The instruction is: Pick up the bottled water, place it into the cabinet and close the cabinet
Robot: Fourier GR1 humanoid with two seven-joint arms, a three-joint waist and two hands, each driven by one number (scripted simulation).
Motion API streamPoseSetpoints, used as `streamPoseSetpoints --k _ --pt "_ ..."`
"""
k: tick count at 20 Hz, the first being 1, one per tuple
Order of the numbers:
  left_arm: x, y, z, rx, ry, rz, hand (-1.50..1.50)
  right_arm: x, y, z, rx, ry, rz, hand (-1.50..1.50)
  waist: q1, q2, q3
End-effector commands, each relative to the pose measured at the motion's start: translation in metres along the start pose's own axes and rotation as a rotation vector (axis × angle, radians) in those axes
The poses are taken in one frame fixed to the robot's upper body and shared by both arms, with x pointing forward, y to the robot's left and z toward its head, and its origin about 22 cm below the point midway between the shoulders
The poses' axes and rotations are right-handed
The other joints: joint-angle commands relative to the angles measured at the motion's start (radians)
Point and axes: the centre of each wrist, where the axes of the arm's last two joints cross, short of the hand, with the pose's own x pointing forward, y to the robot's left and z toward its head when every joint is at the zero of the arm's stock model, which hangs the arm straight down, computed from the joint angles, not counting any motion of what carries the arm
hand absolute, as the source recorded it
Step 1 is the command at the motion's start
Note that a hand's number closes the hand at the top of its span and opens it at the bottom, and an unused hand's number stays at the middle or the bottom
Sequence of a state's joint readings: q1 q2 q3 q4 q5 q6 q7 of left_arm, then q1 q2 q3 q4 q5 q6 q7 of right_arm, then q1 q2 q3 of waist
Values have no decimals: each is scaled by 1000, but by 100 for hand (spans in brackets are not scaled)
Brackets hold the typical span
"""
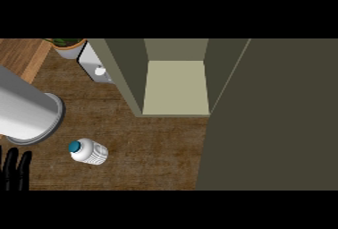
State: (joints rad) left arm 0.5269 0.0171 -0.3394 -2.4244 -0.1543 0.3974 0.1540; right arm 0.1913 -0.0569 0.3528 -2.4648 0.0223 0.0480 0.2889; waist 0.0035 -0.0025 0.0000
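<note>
White ribbed bottled water (90,152), teal cap; olive cabinet (177,85); brown woodgrain counter (145,134); black left hand (14,172).

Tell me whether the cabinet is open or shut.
Open: the olive-green cabinet shows its pale bare shelf, and its door is swung aside at the right.

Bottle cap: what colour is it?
Teal blue, on the white bottle standing on the counter; the head view shows it from above.

1. I see the bottle (88,151) on the counter (152,147), left of the open cabinet (175,87).
2. My left hand (16,171) rests at the lower left, beside it.
3. A pot (68,46) stands far back left.
</note>
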Motion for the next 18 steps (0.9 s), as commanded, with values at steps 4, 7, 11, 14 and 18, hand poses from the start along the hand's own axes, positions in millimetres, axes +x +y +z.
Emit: streamPoseSetpoints --k 4,7,11,14,18 --pt "-12 -7 -10 11 16 -113 -150 17 11 8 -4 -4 6 -150 -7 1 0" --pt "-23 -2 -25 26 39 -104 -150 13 -3 -2 2 -7 25 -150 -6 3 0" --pt "-42 21 -25 55 59 -104 -150 18 4 -1 -8 -4 21 -150 -1 1 -1" --pt "-52 30 -35 78 78 -122 -150 33 3 15 -1 4 22 -150 -6 0 -1" --pt "-81 44 -25 92 114 -123 -150 25 11 3 -7 -17 20 -150 0 0 -1"
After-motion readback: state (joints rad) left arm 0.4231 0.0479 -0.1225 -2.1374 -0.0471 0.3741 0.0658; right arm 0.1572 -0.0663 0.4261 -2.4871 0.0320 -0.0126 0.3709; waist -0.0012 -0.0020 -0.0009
